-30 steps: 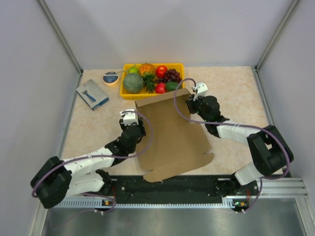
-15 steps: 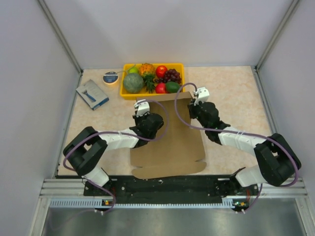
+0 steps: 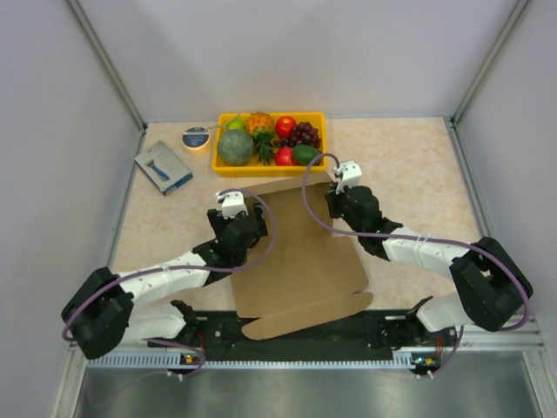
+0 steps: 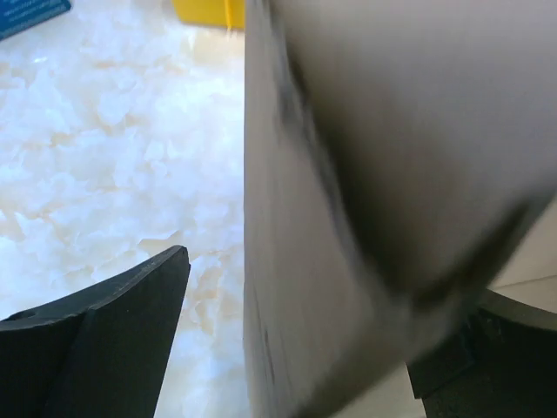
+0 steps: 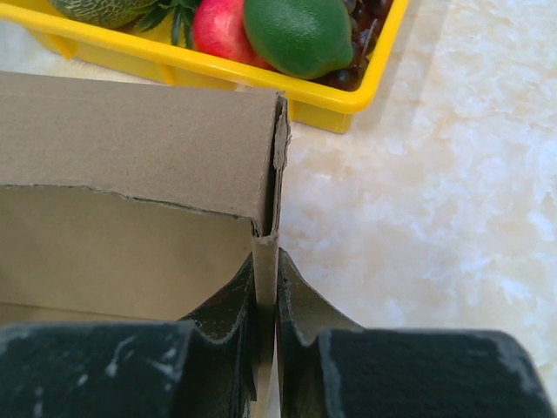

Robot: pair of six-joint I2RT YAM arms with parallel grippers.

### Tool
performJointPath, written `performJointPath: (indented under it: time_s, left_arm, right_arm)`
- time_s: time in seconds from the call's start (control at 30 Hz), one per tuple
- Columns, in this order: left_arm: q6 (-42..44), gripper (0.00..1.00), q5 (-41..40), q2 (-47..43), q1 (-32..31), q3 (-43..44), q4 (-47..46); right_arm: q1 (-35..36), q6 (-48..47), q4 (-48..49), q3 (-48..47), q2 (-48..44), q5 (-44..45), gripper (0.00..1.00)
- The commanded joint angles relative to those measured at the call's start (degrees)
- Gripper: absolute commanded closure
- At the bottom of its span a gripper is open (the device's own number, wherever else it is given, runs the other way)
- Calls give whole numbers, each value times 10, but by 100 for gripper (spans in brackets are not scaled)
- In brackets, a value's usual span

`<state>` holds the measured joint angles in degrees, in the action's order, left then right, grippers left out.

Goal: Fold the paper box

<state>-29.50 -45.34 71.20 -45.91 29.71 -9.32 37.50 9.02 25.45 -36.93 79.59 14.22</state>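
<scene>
Both reach forward: right end effector (image 5: pixel 267 270) pinching paper box (image 3: pixel 300 261) wall, left end effector (image 4: pixel 331 287) open.

Paper box (image 3: pixel 296 261) just before fruit tray (image 3: pixel 230 169)

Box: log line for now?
box: far wall raised | left fingers: open, straddling left edge | right fingers: shut on right wall

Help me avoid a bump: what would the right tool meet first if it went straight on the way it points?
The paper box itself: the right tool is shut on its side wall, and the upright corner stands directly ahead. Beyond that, probably the yellow tray, though depth is unclear.
</scene>
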Motion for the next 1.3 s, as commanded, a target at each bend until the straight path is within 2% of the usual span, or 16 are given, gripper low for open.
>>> performJointPath:
  time_s: [0.0, 0.13, 0.27, 0.4, 0.43, 0.53, 0.67, 0.7, 0.73, 0.77, 0.8, 1.03, 1.17, 1.2, 1.23, 1.27]
  left_arm:
    - [-5, 2, 44, -93, 2, -14, 23]
    - [5, 16, 30, -146, 2, -40, 32]
    - [34, 36, 38, -150, 3, -42, 10]
    - [62, 19, 118, -164, 2, -69, -27]
    - [58, 21, 112, -167, 2, -72, -24]
    - [35, 41, 84, -175, 3, -80, 2]
    - [40, 50, 55, -167, 2, -84, -3]
    - [38, 58, 37, -157, 2, -71, 4]
    - [36, 78, 18, -145, 3, -59, 27]
    - [24, 91, -27, -113, 3, -45, 43]
    - [13, 99, -46, -92, 2, -14, 63]
    - [-28, 100, -167, 55, -17, 66, 106]
    - [-37, 100, -182, 109, -19, 95, 105]
    - [-37, 88, -147, 112, -16, 98, 100]
    - [-26, 68, -131, 105, -16, 92, 88]
    - [-15, 54, -108, 93, -16, 80, 58]
  right_arm:
    - [9, 8, 7, -34, -9, -33, 100]
    - [10, 8, 0, -38, -4, -43, 100]
    - [10, 10, -1, -40, -4, -45, 100]
    - [10, 10, -7, -52, 5, -49, 100]
    - [10, 9, -7, -51, 5, -49, 100]
    - [11, 12, -5, -47, 3, -52, 100]
    - [10, 14, -5, -46, 0, -53, 100]
    - [10, 13, -3, -40, -4, -50, 100]
    - [10, 14, 5, -37, -7, -48, 100]
    - [10, 14, 7, -34, -13, -48, 100]
    - [10, 16, 8, -31, -15, -45, 100]
    - [12, 28, 27, -11, -40, -46, 100]
    - [11, 22, 16, -17, -37, -38, 100]
    - [11, 22, 14, -17, -37, -36, 100]
    - [11, 17, 10, -19, -31, -34, 100]
    - [11, 15, 4, -27, -27, -31, 100]
